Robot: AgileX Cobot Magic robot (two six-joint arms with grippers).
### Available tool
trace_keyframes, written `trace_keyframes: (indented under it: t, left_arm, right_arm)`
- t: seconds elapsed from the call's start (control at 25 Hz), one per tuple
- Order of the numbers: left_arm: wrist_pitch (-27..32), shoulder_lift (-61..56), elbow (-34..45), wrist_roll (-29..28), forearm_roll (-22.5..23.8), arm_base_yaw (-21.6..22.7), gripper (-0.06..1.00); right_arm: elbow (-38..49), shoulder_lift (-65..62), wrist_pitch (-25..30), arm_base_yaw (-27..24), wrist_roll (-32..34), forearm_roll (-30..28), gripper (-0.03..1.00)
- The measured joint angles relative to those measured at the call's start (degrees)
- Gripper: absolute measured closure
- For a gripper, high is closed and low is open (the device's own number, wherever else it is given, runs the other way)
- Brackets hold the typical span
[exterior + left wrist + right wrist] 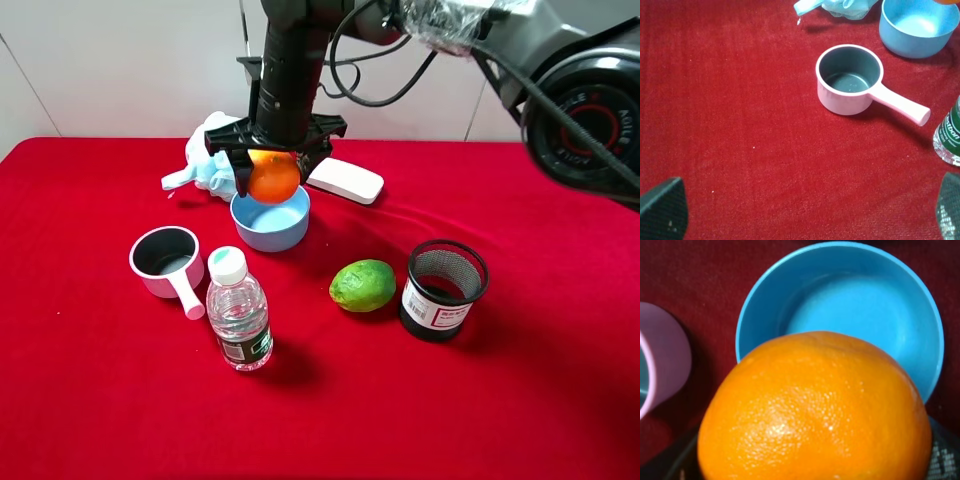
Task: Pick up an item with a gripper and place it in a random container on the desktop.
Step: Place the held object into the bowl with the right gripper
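My right gripper [272, 168] reaches across to the back left of the middle and is shut on the orange fruit [273, 178]. It holds the fruit just above the light-blue bowl [272, 236], which stands on the red cloth desktop [100, 400]. In the right wrist view the fruit [815, 410] fills the front, with the empty bowl [865, 305] right beneath and beyond it. My left gripper [805, 215] is open and empty over bare red cloth. Its arm is out of the exterior high view. The bowl [917, 27] also shows in the left wrist view.
A pink handled pot [165, 258] and a water bottle [238, 312] stand front left of the bowl. A green lime-like fruit [362, 285] and a black mesh cup [443, 290] sit to the right. A pale blue cloth [205, 160] and a flat white object [345, 181] lie behind.
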Motion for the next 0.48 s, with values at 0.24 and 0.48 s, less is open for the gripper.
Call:
trace_keyframes:
  t: [0.24, 0.48]
  left_arm:
    - [0.00, 0.00, 0.00, 0.00, 0.00, 0.00, -0.05]
    - [0.00, 0.00, 0.00, 0.00, 0.00, 0.00, -0.05]
  right_arm:
    - [0.00, 1.77, -2.63, 0.00, 0.00, -0.26, 0.42]
    - [0.00, 1.90, -4.65, 0.00, 0.00, -2.69, 0.42]
